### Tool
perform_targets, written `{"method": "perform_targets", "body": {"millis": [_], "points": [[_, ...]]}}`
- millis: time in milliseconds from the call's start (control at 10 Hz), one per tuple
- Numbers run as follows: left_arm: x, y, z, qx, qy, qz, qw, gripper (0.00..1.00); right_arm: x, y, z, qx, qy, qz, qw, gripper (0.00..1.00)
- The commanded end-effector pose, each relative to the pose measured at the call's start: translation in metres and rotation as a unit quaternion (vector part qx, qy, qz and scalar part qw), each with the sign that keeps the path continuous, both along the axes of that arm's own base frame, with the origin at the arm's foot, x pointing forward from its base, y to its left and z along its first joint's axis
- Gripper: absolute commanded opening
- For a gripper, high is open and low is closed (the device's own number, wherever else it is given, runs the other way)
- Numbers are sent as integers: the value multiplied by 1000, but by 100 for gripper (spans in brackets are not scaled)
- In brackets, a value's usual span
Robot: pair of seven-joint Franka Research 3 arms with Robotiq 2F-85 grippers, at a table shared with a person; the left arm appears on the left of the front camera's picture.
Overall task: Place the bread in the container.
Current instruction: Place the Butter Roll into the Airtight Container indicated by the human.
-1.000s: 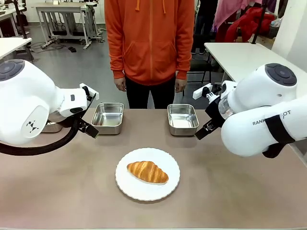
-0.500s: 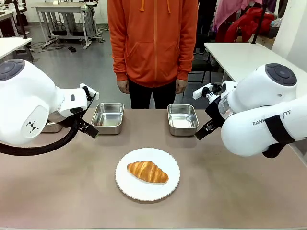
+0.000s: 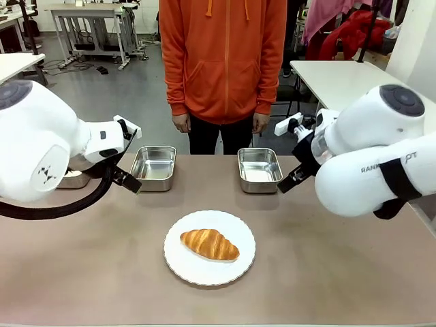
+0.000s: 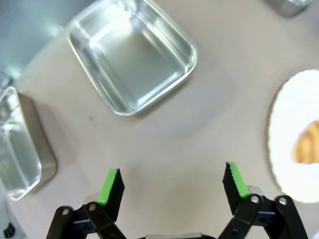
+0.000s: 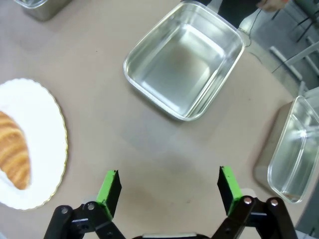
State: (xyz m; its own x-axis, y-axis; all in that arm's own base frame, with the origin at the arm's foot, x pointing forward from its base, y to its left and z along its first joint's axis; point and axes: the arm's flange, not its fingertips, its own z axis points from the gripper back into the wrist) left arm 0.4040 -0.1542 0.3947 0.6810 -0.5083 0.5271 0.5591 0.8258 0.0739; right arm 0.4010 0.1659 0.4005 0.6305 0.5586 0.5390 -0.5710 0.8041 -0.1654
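Note:
The bread, a golden-brown croissant [image 3: 210,244], lies on a round white plate [image 3: 204,274] in the middle of the table. Two steel containers stand side by side at the far edge, one on the left [image 3: 154,167] and one on the right [image 3: 259,169]. Both look bare inside. My left gripper [image 4: 172,174] hovers open over the tabletop, near the left container [image 4: 132,62], with the croissant [image 4: 308,144] off to its side. My right gripper [image 5: 168,175] also hovers open, near the right container [image 5: 184,67], and the croissant [image 5: 12,157] lies apart from it.
A third steel tray [image 3: 73,180] sits at the far left, partly behind my left arm. A fourth tray [image 5: 294,149] stands at the right edge. A person in an orange hoodie [image 3: 221,54] stands at the far side, hands hanging down.
The person has shifted a little to the right. Both arms have risen slightly. The croissant, plate and trays have not moved.

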Motion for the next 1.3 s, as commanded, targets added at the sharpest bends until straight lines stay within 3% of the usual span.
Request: {"method": "perform_targets", "body": {"millis": [0, 100, 300, 500, 700, 800, 900, 1200], "points": [[10, 40, 70, -37, 8, -14, 999, 100, 7, -18, 64, 26, -2, 7, 1000, 100], [17, 61, 99, -40, 13, -23, 999, 100, 9, -35, 92, 45, 4, 9, 999, 100], [35, 128, 141, -59, 46, -93, 993, 100, 18, -101, 135, 78, 21, 37, 996, 100], [56, 210, 146, -100, 44, -223, 969, 100, 29, -166, 145, 104, 19, 91, 990, 100], [59, 262, 127, -128, 7, -227, 965, 100, 36, -205, 130, 135, -3, 110, 985, 100], [49, 259, 122, -136, 0, -235, 962, 100, 32, -198, 118, 143, 16, 93, 985, 100], [38, 255, 140, -113, 7, -217, 970, 100, 21, -204, 141, 110, 2, 87, 990, 100], [38, 255, 140, -113, 7, -217, 970, 100, 21, -204, 141, 110, 2, 87, 990, 100]]}}
